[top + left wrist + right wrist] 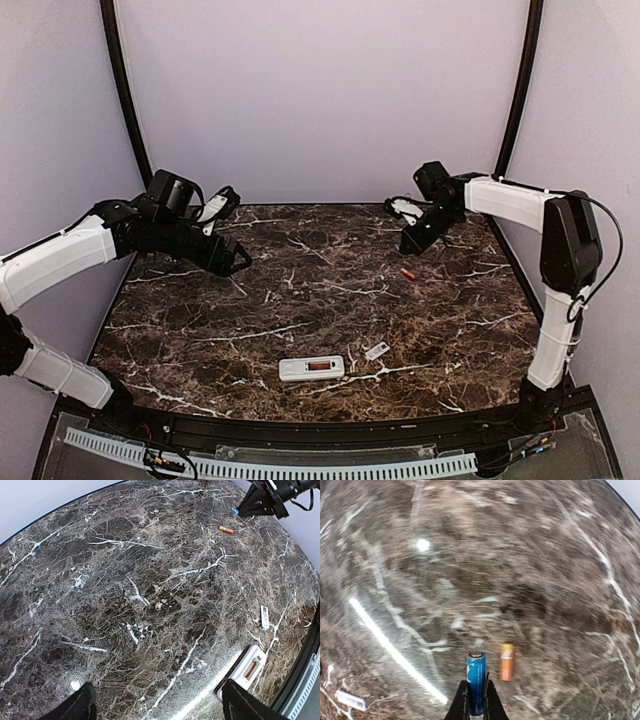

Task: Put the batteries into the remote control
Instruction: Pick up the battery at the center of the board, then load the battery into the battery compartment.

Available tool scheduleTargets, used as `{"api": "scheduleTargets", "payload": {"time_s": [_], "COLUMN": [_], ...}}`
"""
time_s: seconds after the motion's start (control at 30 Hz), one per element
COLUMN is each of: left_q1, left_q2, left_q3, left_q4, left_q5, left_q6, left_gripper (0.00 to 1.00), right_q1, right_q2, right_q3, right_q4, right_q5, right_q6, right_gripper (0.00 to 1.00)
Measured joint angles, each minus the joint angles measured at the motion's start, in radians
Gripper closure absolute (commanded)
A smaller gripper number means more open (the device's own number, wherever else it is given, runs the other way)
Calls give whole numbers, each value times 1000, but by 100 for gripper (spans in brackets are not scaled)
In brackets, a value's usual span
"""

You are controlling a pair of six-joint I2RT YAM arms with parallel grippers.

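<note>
While my right hand (476, 701) pinches a blue cylindrical battery (476, 680) above the dark marbled counter (300, 300), 1 orange cylindrical battery (506, 662) lies loose just beside it at the far right. I see the slim white plastic remote control (311, 369) lying back-up at the near edge, with 1 orange cell (318, 368) in its compartment and a small flat white cover piece (377, 351) nearby. My left hand (238, 262) hangs wide over the far left, holding nothing.
</note>
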Motion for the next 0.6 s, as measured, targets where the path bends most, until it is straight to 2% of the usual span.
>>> {"api": "scheduleTargets", "payload": {"time_s": [0.13,0.27,0.43,0.6], "left_q1": [1,5,13,19], "left_q2": [-29,-63,-78,-90], "left_q3": [-16,-29,-44,-63], "left_q4": [7,14,17,18], "left_q5": [0,0,-2,-6], "left_q6": [0,0,0,1], "left_gripper": [14,14,14,13], "right_q1": [169,378,582,687], "right_q2": [-79,-121,-110,-51], "right_q3": [-109,-148,-148,-148], "right_q4": [27,51,71,70], "right_q5": [-104,-185,-161,-102], "right_q6": [-60,-99,-116,-120], "right_gripper": [100,100,100,100]}}
